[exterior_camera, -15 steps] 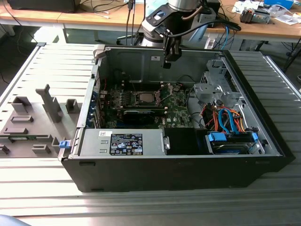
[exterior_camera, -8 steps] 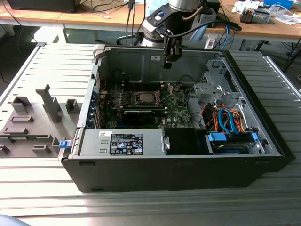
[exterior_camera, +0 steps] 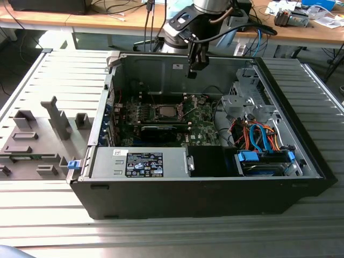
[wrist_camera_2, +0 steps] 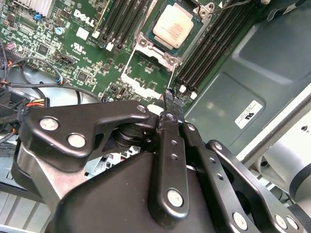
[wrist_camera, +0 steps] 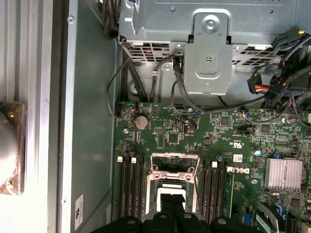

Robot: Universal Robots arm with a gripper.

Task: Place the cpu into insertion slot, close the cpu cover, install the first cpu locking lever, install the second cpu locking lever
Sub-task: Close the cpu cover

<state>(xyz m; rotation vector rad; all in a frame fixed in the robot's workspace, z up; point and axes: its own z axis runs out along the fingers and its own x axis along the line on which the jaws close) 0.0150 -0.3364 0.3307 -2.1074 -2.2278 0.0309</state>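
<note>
Hand [exterior_camera: 192, 74] closed tight and empty, above cpu [wrist_camera_2: 172, 26] framed by cpu cover [wrist_camera_2: 166, 58], memory slots [wrist_camera_2: 214, 39] flanking, cables [exterior_camera: 258, 137] nearby.

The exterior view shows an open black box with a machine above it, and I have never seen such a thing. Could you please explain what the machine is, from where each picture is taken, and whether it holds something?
The machine is a robot arm with a gripper, a two-fingered clamp, at its end. The exterior view comes from a camera standing off the arm. Both wrist views come from cameras riding on the arm, looking past the gripper. The black box is an open computer case lying on a slatted metal table. Inside it is a green circuit board. In the second wrist view, the cpu, a small silver chip, already sits in place on the board, with the cpu cover framing it. The gripper hangs above the board, fingers shut, holding nothing that I can see.
</note>
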